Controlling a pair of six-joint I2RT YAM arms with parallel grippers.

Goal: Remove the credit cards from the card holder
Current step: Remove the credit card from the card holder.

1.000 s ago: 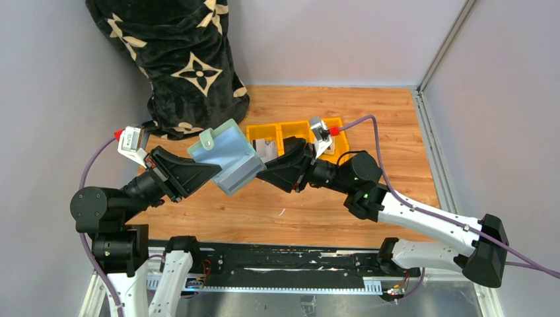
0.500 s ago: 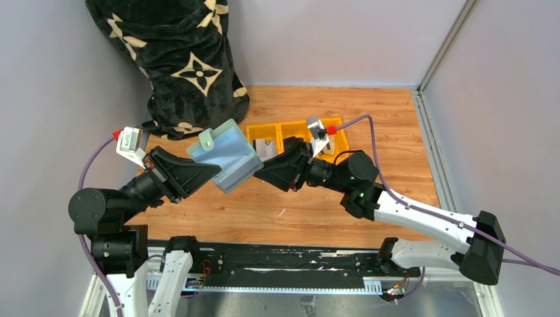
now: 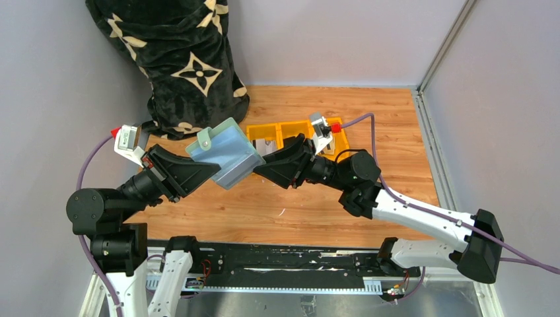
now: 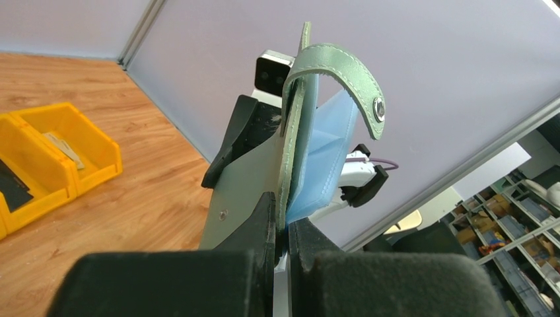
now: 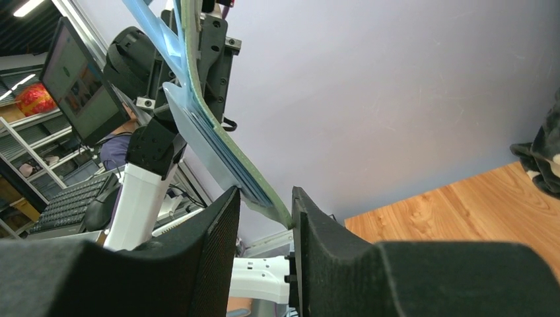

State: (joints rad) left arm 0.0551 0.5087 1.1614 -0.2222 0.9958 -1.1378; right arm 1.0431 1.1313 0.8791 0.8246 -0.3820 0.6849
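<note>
Presently, in the top view, we find the card holder point(image 3: 223, 155) raised off the table point(image 3: 383, 119). It is held unfolded in the air between the two arms, close to the yellow tray point(image 3: 294, 125). The left gripper point(image 3: 212, 170) has it from the left side, and the right gripper point(image 3: 259, 168) has its tips at the holder's opposite edge. A pale flat item point(image 3: 267, 148) lies in one tray compartment. We judge it may be one of the credit cards, but cannot confirm that at this size.

In the left wrist view, the left gripper is pressed together on the lower edge of the green cover. The snap tab point(image 4: 343, 72) curls free above, and the blue sleeves point(image 4: 323, 152) fan out on the far side. No card shows clear of a sleeve.

In the right wrist view, the right gripper's jaws stand apart. The holder's lower corner and its stacked sleeves lie in the gap, and we see no pinch on anything. Whether cards sit inside those sleeves we cannot tell.

Our assessment is that lifting and opening the holder are done. Drawing the cards out is barely begun, with at most one card in the tray. The right gripper has yet to close on a card and pull it free.
</note>
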